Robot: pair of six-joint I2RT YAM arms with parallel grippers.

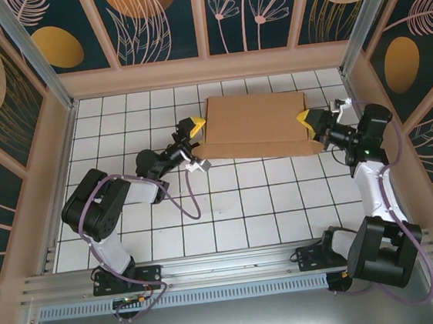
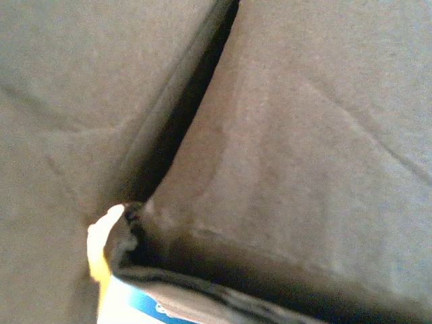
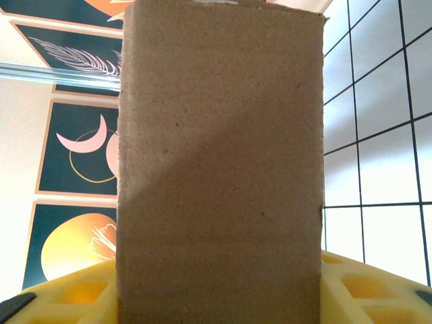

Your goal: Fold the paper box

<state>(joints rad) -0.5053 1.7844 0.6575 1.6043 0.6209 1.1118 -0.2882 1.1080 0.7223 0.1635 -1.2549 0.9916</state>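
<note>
**Top view.** We see the paper box (image 1: 255,123) on the far middle of the tiled table (image 1: 244,205). The left gripper (image 1: 197,142) is at its left end with fingers spread. The right gripper (image 1: 311,125) pinches its right end.

**Left wrist.** We see two cardboard panels parted by a dark gap, close against a yellow fingertip (image 2: 100,250).

**Right wrist.** We see a cardboard panel standing clamped between the yellow fingers (image 3: 378,290).

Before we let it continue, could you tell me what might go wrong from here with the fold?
The right end effector grips one panel of the paper box at its right end; it might slip out or crease off its score line. The left end effector sits close against the left edge, so a push may slide the box rather than fold a flap.
</note>
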